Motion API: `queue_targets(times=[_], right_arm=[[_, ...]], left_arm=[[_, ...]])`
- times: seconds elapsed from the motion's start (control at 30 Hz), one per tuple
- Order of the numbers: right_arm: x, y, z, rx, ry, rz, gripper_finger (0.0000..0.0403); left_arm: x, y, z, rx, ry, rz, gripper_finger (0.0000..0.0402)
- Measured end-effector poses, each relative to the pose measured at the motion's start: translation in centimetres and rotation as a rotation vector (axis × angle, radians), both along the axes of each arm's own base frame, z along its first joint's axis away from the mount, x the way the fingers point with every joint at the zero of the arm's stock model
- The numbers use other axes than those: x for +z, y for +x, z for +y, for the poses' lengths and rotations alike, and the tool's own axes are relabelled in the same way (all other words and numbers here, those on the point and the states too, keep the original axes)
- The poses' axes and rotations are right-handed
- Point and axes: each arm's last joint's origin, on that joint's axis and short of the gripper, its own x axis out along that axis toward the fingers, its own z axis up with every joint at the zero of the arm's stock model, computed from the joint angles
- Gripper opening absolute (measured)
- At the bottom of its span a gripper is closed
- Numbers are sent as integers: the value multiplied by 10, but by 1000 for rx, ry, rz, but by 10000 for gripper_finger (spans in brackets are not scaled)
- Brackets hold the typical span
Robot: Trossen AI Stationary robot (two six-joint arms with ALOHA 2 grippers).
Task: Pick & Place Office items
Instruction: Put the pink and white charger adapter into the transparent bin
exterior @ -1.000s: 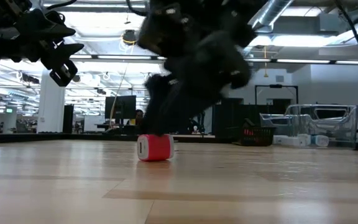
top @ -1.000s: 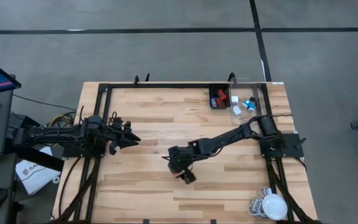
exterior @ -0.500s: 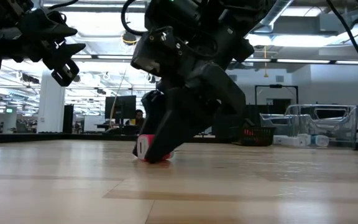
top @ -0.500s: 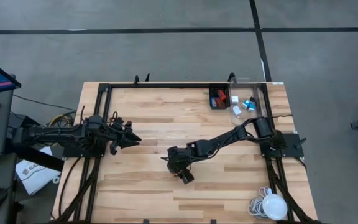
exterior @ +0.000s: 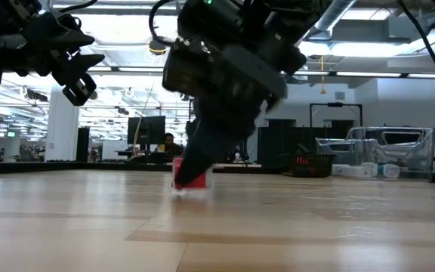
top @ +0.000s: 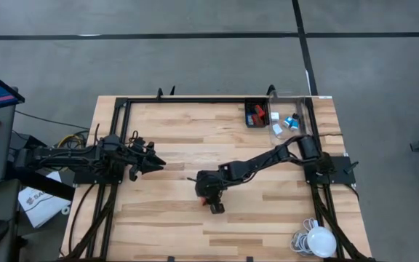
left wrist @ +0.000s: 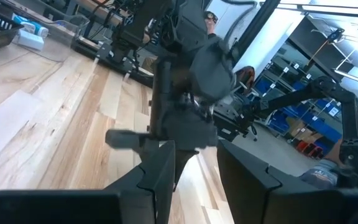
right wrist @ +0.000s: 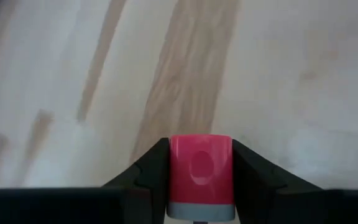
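One office item, a small red block (right wrist: 201, 167) with a grey end, sits on the wooden table near its middle (top: 208, 201). My right gripper (top: 214, 206) reaches in from the table's right and is shut on it. In the low view, the block (exterior: 192, 178) shows under the dark fingers. Other office items lie in a black tray (top: 256, 115) and a clear bin (top: 289, 121) at the far right. My left gripper (top: 156, 161) hangs above the table's left side, pointing level. Its fingers (left wrist: 194, 171) stand a little apart with nothing between them. My right gripper pinches the red block by its two opposite sides (right wrist: 174, 169) between its two fingers. The fingers slant down at it from the table's right. The block's underside (exterior: 191, 186) looks to be on the table; a gap beneath it cannot be made out.
A white lamp-like ball with its cable (top: 318, 240) lies at the near right corner. Black frame rails (top: 188, 100) run along the far edge and down both sides. Bare wood lies between the arms and along the near edge.
My right gripper has shut on the red block, its fingers closing from wide apart while the wrist rolled and the hand settled lower over the block. The block has turned a little on the table. My left gripper has kept still.
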Motion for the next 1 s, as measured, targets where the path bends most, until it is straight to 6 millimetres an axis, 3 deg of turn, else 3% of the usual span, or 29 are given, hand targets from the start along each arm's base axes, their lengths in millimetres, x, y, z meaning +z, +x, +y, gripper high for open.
queue_targets(times=[0.17, 0.27, 0.5, 0.7, 0.83, 1.0], right_arm=[[29, -1, -9, -176, 114, 1, 121], [46, -11, -18, -269, 100, 60, 121], [83, -49, -45, -416, -117, 216, 121], [114, -72, -73, -540, -255, 224, 121], [126, -100, -101, -677, -299, 210, 121], [134, -149, -137, -899, -255, 159, 121]], left_arm=[[0, 0, 0, 0, 0, 0, 117], [0, 0, 0, -1, 0, 1, 117], [0, 0, 0, -2, 0, 1, 117], [0, 0, 0, -4, 0, 1, 117], [0, 0, 0, -4, 0, 1, 117], [0, 0, 0, -4, 0, 1, 117]])
